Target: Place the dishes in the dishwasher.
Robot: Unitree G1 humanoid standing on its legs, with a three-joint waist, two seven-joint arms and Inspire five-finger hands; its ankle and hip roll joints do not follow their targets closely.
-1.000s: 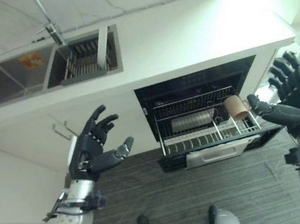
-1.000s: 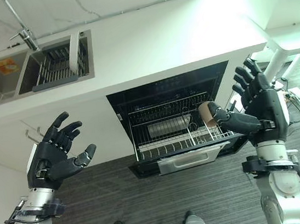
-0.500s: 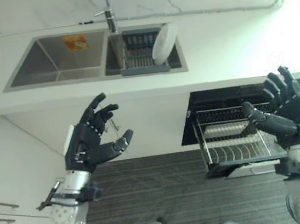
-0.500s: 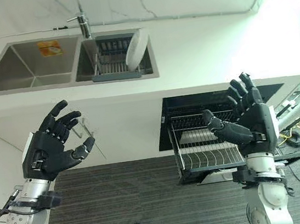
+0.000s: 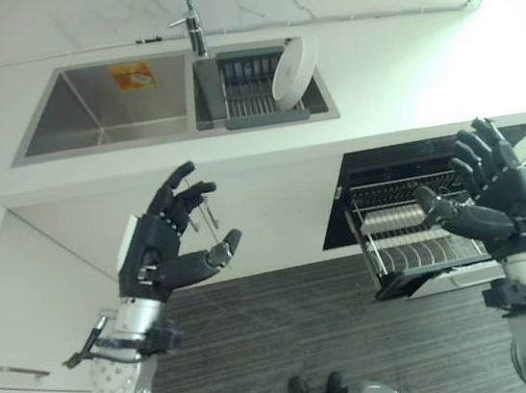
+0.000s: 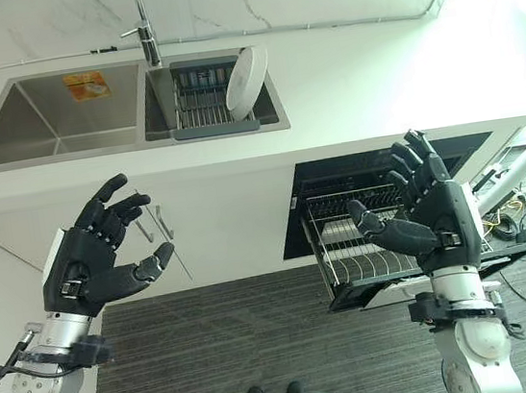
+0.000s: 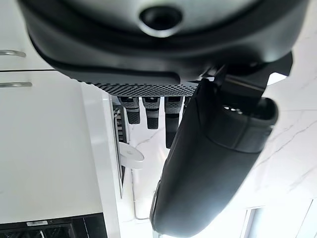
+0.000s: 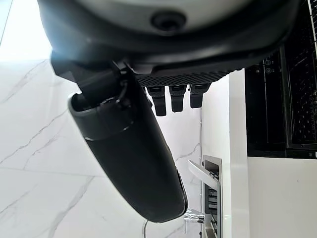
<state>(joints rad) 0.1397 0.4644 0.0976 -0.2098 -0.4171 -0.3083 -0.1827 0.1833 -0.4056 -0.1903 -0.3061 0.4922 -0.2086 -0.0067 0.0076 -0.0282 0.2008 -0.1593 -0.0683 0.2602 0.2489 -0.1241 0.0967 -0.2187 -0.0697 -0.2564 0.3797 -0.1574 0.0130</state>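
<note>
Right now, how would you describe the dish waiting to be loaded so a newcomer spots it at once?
Find the double sink set in the white counter. Its right-hand basin holds a dark drying rack just below the tap. The plate stands on edge at that rack's right end: round and white, the only dish there.

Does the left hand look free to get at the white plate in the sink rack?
Probably yes: the left hand is open and empty, and the white plate stands exposed in the rack, though the counter edge lies between them.
</note>
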